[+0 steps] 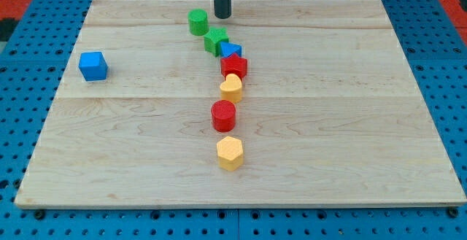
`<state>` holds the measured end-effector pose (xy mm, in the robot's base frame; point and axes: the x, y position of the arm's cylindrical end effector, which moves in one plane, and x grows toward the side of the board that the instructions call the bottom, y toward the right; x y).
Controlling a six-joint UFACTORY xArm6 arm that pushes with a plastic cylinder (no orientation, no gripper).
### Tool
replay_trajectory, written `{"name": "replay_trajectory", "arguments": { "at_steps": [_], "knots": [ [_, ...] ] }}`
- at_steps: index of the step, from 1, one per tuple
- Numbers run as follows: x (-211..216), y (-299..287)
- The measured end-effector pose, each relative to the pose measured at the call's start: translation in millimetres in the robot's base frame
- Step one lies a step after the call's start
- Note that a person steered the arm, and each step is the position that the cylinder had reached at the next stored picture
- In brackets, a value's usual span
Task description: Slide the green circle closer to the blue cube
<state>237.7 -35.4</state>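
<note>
My tip [222,16], a bare rod with nothing to open or hold, stands just right of the green circle [198,22], not touching it; the blue cube [93,66] sits far left on the table [350,160]

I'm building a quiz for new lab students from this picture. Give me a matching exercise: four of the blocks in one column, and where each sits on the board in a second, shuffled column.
Blocks:
1. blue cube
2. green circle
3. red cylinder
4. yellow hexagon

Places:
A. nearest the view's bottom, last in the middle line of blocks
B. alone near the board's left edge
C. just left of my tip, near the view's top
D. between the yellow heart and the yellow hexagon

Pairs: 1-B, 2-C, 3-D, 4-A
</note>
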Motion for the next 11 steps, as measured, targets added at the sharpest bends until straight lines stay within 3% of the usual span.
{"name": "replay_trajectory", "arguments": {
  "at_steps": [2,4,5,6,8,11],
  "knots": [
    [26,-128],
    [-11,-99],
    [9,-90],
    [9,-18],
    [86,-90],
    [83,-137]
  ]
}}
